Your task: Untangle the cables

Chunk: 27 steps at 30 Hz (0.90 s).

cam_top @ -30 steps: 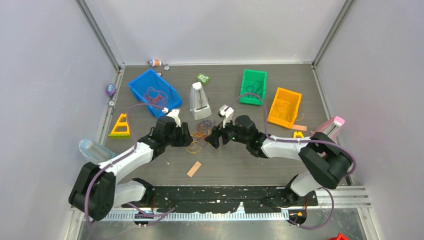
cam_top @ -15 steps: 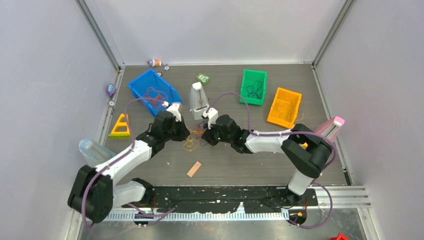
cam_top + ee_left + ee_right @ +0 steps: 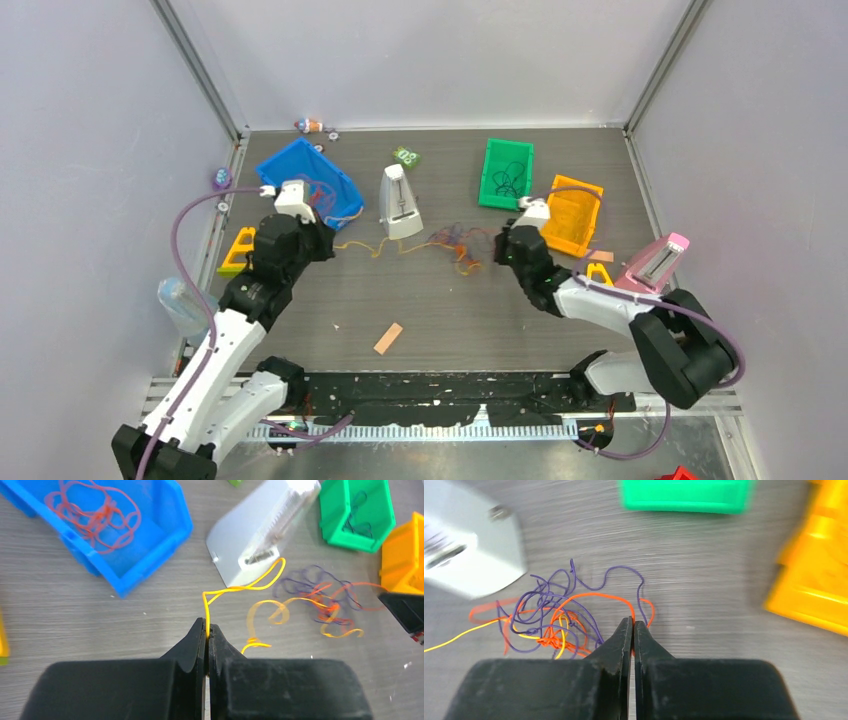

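Observation:
The cables (image 3: 455,245) lie as a loose tangle of orange, yellow and purple strands on the grey table, right of the white wedge. A yellow cable (image 3: 240,587) runs from the tangle (image 3: 325,600) leftwards, and my left gripper (image 3: 207,627) is shut on its end. In the top view my left gripper (image 3: 328,245) is well left of the tangle, near the blue bin. My right gripper (image 3: 633,622) is shut on an orange cable (image 3: 594,596) that loops out of the knot (image 3: 549,630). It sits just right of the tangle (image 3: 497,255).
A white wedge-shaped device (image 3: 400,200) stands just behind the stretched yellow strand. A blue bin (image 3: 290,152) with red cable is at back left, a green bin (image 3: 507,147) and an orange bin (image 3: 598,200) at back right. A small wooden block (image 3: 388,338) lies near the front.
Both grippers closed on strands at the pile and moved apart, left arm to the left, right arm to the right. The tangle is drawn out and has shifted right.

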{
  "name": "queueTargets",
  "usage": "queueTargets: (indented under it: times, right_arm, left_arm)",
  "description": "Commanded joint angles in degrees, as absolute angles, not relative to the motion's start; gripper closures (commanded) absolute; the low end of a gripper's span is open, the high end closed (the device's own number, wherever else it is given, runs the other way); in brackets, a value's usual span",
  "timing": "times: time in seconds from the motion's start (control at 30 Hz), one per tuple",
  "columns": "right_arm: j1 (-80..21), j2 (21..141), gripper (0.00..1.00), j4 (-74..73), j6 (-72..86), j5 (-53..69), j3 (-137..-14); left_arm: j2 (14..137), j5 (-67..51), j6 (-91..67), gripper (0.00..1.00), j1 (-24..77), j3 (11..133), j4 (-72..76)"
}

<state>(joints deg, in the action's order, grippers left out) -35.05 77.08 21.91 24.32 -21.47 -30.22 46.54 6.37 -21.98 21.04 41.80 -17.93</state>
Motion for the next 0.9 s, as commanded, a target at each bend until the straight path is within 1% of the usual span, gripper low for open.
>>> queueTargets:
  times: [0.0, 0.17, 0.23, 0.3, 0.37, 0.47, 0.6, 0.67, 0.77, 0.87]
  right_arm:
    - [-29.9, 71.0, 0.95, 22.5, 31.8, -25.6, -25.9]
    - [-29.6, 69.3, 0.95, 23.9, 29.9, -23.4, -25.0]
    - [-29.6, 69.3, 0.95, 21.4, 30.6, -25.3, -25.7]
    - [-29.5, 69.1, 0.95, 17.5, 32.3, -31.2, -26.4]
    - [-28.9, 68.2, 0.95, 14.7, 34.3, -34.2, -26.5]
    - [-28.2, 65.6, 0.95, 16.0, 34.0, -33.5, -24.9]
    - [-28.2, 63.9, 0.94, 22.9, 29.6, -25.2, -22.2]
    - [-28.2, 63.6, 0.95, 27.3, 27.2, -20.3, -21.2]
    - [-28.5, 63.1, 0.95, 34.3, 24.4, -8.1, -19.0]
    - [-29.1, 62.6, 0.95, 40.6, 22.7, -2.0, -17.0]
  left_arm:
    - [45.8, 9.4, -19.6, 1.0, 18.2, 48.3, -22.1]
    - [47.7, 11.2, -18.1, 1.0, 16.4, 56.0, -25.0]
    - [48.8, 11.6, -17.9, 1.0, 14.4, 59.9, -26.9]
    - [49.7, 11.4, -18.2, 1.0, 11.1, 63.4, -29.0]
    - [49.8, 11.4, -18.9, 1.0, 8.0, 66.2, -30.5]
    - [48.8, 11.1, -20.6, 1.0, 3.5, 68.6, -31.5]
    - [47.3, 8.8, -21.2, 1.0, 1.3, 69.8, -31.0]
    - [46.8, 5.7, -21.4, 1.0, 1.3, 69.7, -30.0]
    - [46.4, -7.5, -21.8, 1.0, 1.4, 68.8, -25.8]
    - [47.7, -18.0, -22.9, 1.0, 1.4, 69.3, -23.9]
